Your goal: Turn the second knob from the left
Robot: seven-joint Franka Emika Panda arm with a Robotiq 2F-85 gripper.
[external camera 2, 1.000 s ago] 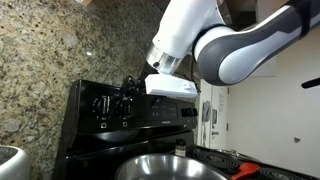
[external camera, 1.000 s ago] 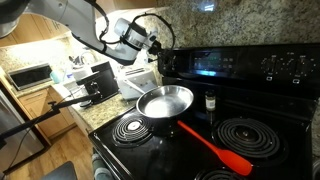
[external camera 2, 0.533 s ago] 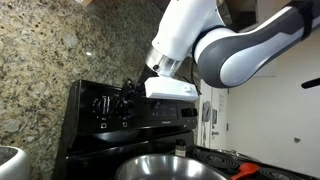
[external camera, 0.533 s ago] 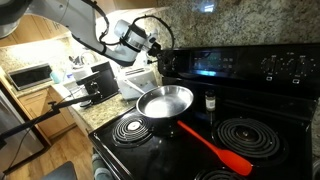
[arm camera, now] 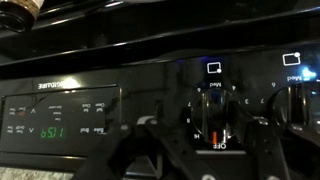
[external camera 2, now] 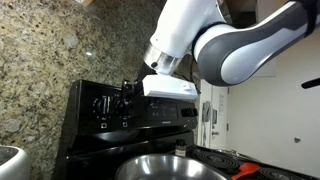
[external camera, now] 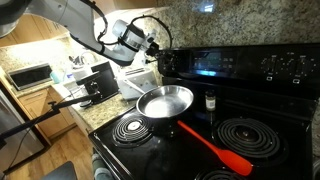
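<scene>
The black stove's back panel carries two knobs at its left end in both exterior views (external camera: 172,62) (external camera 2: 112,102). My gripper (external camera: 160,48) (external camera 2: 130,88) is right at these knobs. In the wrist view one knob (arm camera: 210,112) sits centred between my two dark fingers (arm camera: 208,150), with its red pointer at the OFF mark. The fingers stand apart on either side of it, open, and I cannot tell whether they touch it. Another knob (arm camera: 303,100) shows at the right edge of the wrist view.
A steel pan (external camera: 165,101) sits on a burner and a red spatula (external camera: 213,146) lies beside it. The lit clock display (arm camera: 50,125) is next to the knob. A granite wall (external camera 2: 45,60) rises behind the stove, and a counter with a microwave (external camera: 32,75) stands beside it.
My gripper has edged slightly closer to the knobs on the panel. Nothing else has moved.
</scene>
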